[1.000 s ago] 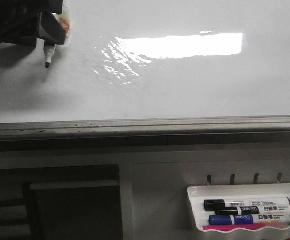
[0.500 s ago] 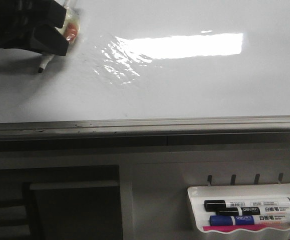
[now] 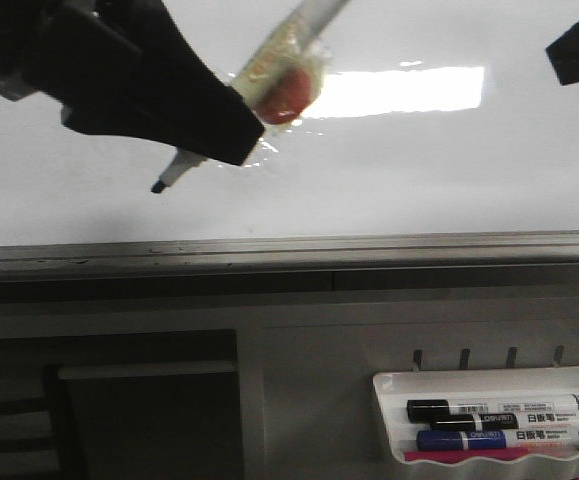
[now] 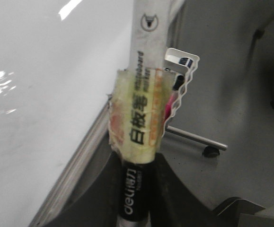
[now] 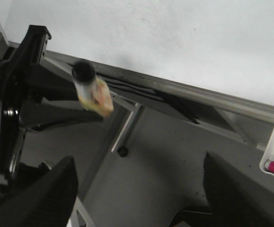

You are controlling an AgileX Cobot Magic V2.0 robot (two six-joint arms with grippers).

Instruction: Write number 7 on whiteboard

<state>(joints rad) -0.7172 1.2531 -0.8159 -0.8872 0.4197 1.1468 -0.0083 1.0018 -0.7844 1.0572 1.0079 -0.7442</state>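
The left tool (image 3: 184, 125) was clamped on a marker (image 3: 269, 70) wrapped in yellowish tape, its dark tip (image 3: 157, 186) angled down just off the whiteboard (image 3: 419, 170); the right tool (image 5: 137, 189) stood wide and bare (only a dark corner of it showed in the front view); no number 7 was visible on the board; below, well apart, a white tray (image 3: 489, 378) held spare markers (image 3: 499, 410).

The whiteboard (image 3: 419, 170) — glossy, white, a bright glare patch, grey metal bottom edge — bears no visible mark.
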